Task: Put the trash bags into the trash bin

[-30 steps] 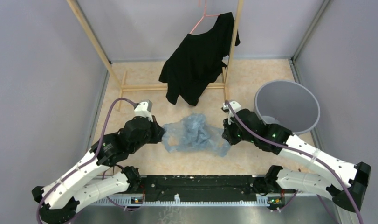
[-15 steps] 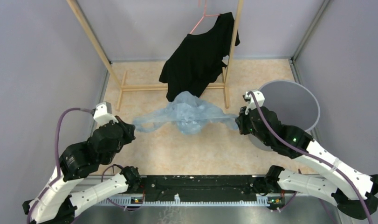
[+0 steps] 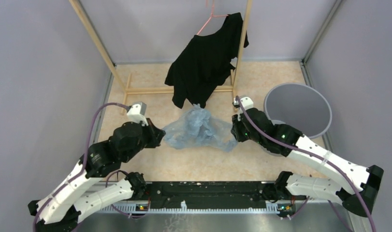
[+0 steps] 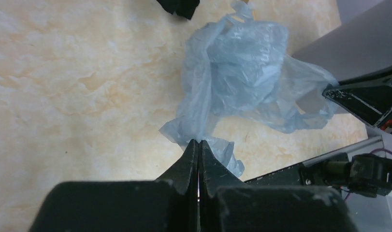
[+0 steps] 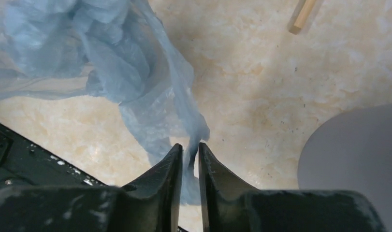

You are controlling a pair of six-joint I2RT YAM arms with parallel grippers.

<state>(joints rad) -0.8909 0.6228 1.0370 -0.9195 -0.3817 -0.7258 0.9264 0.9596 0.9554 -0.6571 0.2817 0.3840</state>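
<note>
Closing in again after the wide stretch, left pincer (image 4: 198, 145), clamped on an edge, and right pincer, starting to open, leave the bag (image 3: 196, 128) bunched slack between them, near the bin (image 3: 300, 108) and still outside it, probably regathering.

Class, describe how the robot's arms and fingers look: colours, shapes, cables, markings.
Both the left arm and right arm have white links with black joints. A purple cable loops along each. White blocks sit at the wrists. The left gripper and right gripper are black; their fingers are wedge-shaped, tapering, with pale scuffs. Green lights glow on the right arm.
</note>
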